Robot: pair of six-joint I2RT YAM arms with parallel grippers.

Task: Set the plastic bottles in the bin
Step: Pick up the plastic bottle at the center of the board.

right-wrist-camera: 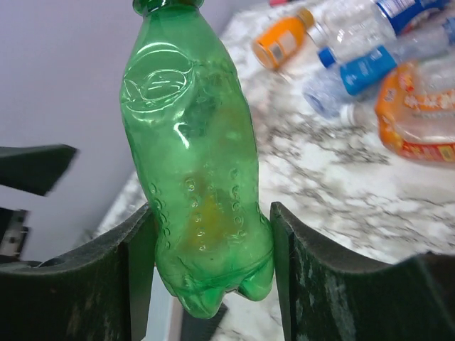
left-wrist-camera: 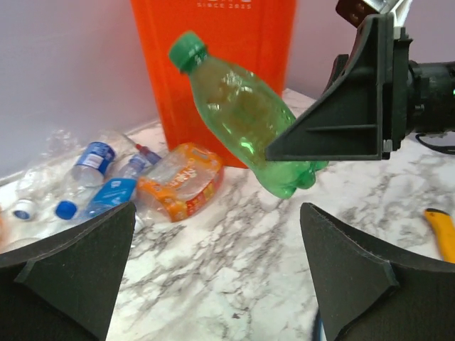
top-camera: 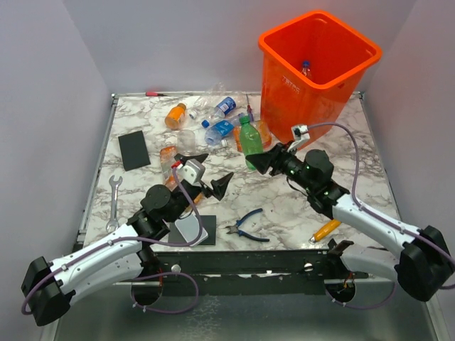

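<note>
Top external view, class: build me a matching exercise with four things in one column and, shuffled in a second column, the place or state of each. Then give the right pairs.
Column one
1. green bottle
2. bin
3. pliers
4. left gripper

Column two
A. open, holding nothing
B. lying flat by the near edge of the table
C. clamped between the fingers of the right gripper
D. standing upright at the table's far right corner

Pairs: 1-C, 2-D, 3-B, 4-A
</note>
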